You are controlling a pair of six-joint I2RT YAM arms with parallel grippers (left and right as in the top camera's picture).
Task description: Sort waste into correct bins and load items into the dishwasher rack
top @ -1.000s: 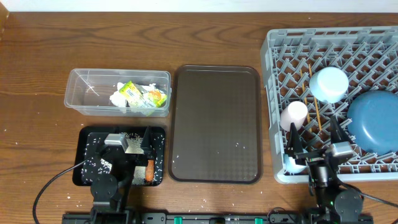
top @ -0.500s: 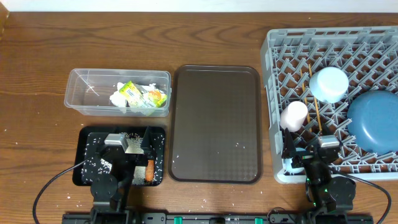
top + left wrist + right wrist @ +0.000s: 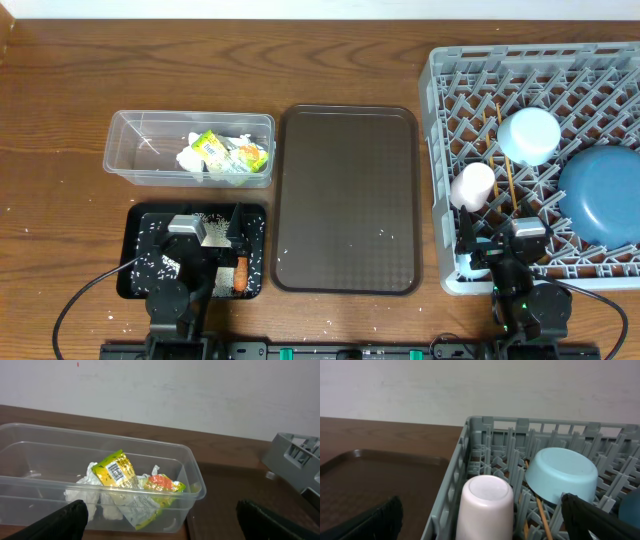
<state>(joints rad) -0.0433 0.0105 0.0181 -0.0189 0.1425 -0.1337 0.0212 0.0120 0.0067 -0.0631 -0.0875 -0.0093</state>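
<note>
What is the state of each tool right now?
Left tool: open, holding nothing.
Right tool: open, holding nothing.

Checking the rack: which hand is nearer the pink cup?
Right. The right hand is just in front of the pink cup; the left hand is far off, over the black tray.

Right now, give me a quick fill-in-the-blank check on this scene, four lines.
1. The snack wrapper lies in the clear ____.
2. The carrot sits in the ____ tray.
3. The pink cup stands in the grey ____.
4. The left gripper and right gripper are both ____.
Missing words: tub; black; rack; open.
</note>
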